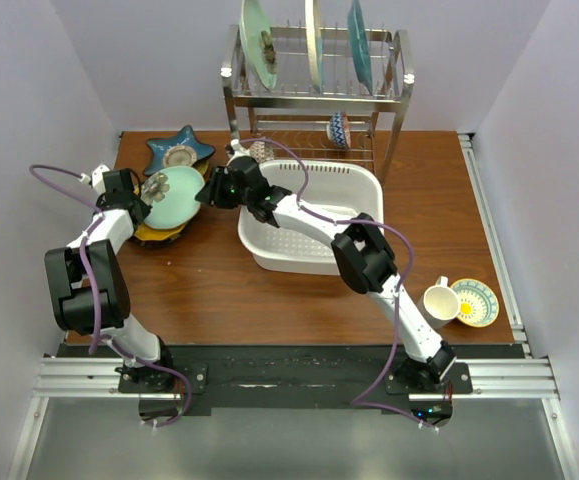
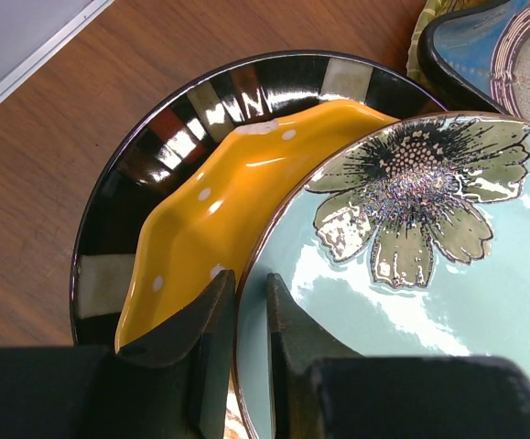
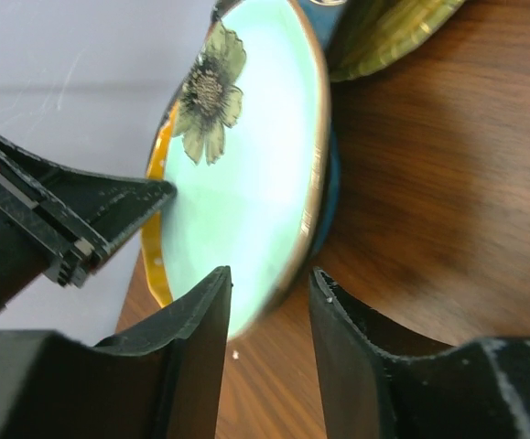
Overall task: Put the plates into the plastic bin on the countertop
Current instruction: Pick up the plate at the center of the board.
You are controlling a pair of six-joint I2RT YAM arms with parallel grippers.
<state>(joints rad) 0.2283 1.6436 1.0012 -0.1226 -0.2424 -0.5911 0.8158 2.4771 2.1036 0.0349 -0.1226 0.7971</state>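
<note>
The pale green flower plate [image 1: 177,195] is tilted up above a stack of plates at the left of the countertop [image 1: 209,290]. My left gripper [image 2: 251,311] is shut on its near rim [image 2: 429,302]. Under it lie an orange dotted plate [image 2: 228,201] and a dark striped plate [image 2: 155,155]. My right gripper [image 3: 269,283] is open, and the plate's [image 3: 246,174] opposite edge reaches between its fingertips. The left gripper's fingers [image 3: 109,206] show beyond the plate. A blue star-shaped plate [image 1: 179,150] lies behind the stack. The white plastic bin [image 1: 369,185] stands to the right of the plates.
A steel wire rack [image 1: 314,95] at the back holds three big upright plates, with a small bowl [image 1: 339,130] on its lower shelf. A cup [image 1: 439,300] and a saucer [image 1: 476,302] sit at the front right. The right arm reaches across the bin.
</note>
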